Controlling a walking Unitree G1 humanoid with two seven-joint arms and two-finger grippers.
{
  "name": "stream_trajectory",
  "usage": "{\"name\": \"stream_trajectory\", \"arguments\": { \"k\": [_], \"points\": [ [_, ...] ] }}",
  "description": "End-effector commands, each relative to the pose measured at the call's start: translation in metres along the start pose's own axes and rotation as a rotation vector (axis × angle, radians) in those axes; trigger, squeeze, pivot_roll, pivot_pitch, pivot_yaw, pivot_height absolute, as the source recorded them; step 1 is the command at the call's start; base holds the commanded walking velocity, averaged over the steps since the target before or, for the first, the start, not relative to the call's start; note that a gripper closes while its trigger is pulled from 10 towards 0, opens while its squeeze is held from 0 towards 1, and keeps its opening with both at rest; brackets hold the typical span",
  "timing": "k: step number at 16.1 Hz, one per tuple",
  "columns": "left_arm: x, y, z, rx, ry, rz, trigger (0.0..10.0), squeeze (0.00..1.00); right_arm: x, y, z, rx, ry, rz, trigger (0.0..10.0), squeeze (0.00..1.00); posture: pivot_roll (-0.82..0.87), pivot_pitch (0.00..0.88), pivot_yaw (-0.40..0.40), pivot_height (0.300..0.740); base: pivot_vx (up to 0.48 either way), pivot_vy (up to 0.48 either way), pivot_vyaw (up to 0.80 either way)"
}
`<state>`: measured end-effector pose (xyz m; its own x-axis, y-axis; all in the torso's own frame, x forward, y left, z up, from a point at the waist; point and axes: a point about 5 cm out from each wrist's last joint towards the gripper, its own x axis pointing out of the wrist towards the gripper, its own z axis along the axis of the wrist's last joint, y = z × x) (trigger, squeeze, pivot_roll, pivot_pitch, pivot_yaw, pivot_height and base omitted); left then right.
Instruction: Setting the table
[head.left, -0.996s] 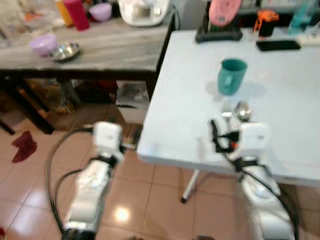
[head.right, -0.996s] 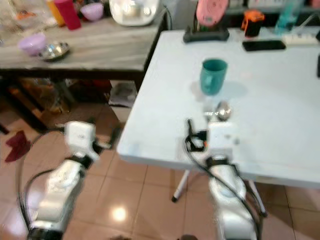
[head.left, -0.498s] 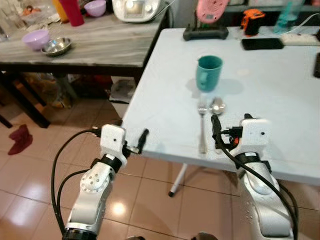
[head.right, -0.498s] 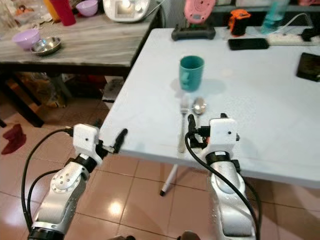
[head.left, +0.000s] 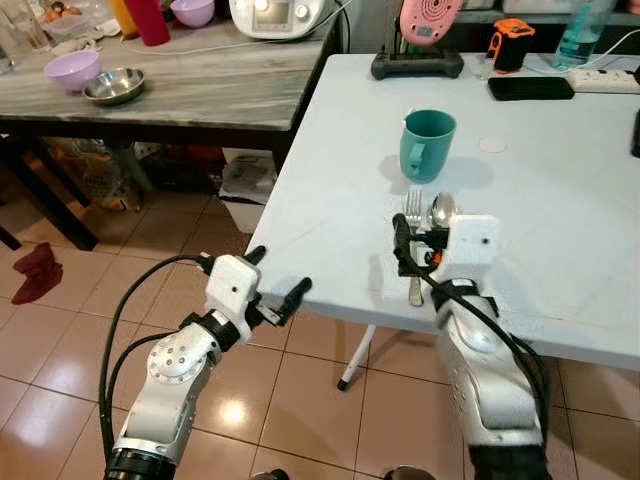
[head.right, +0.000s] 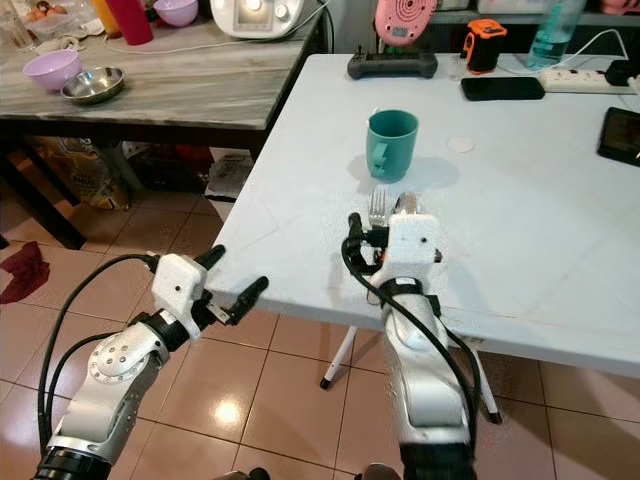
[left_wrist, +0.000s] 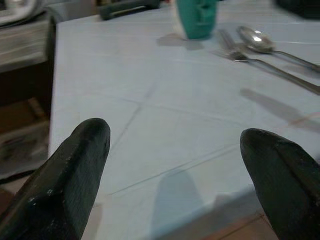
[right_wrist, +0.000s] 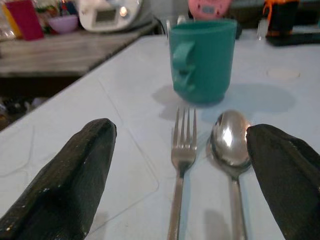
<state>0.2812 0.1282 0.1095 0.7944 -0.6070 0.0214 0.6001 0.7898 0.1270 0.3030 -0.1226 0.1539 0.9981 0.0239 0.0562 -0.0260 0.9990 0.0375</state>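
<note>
Room: tiled floor under two tables, a grey wooden side table on the left and a white table on the right.
Side table: purple bowl, steel bowl, red cup and a white cooker stand along it.
Floor item: dark red cloth lies near the side table's leg.
Left gripper: fingers spread wide, holding nothing, just at the near left corner of the white table; its wrist view looks across the tabletop toward the mug and cutlery.
Mug: teal mug stands upright on the white table, handle toward the robot.
Fork: lies flat just in front of the mug, tines pointing at it.
Spoon: lies just beside the fork on its right, bowl toward the mug, not touching the fork.
Right gripper: fingers spread wide, empty, hanging low over the handles of the fork and spoon.
Far edge of white table: pink device on a black base, orange tool, black phone and a power strip.
</note>
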Motion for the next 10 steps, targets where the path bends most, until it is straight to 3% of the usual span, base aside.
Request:
{"name": "stream_trajectory", "arguments": {
  "k": [1, 10],
  "points": [
    [-0.001, 0.0, 0.001, 0.025, 0.0, -0.027, 10.0, 0.0, 0.004, 0.003, -0.006, 0.02, 0.049, -0.013, 10.0, 0.0, -0.19, 0.129, 0.122, 0.74, 0.0, 0.0, 0.0],
    [-0.002, -0.012, 0.007, 0.029, -0.035, -0.151, 10.0, 0.0, 0.032, 0.015, -0.013, 0.029, 0.134, -0.026, 10.0, 0.0, -0.18, 0.138, 0.111, 0.74, 0.0, 0.0, 0.0]
  ]
}}
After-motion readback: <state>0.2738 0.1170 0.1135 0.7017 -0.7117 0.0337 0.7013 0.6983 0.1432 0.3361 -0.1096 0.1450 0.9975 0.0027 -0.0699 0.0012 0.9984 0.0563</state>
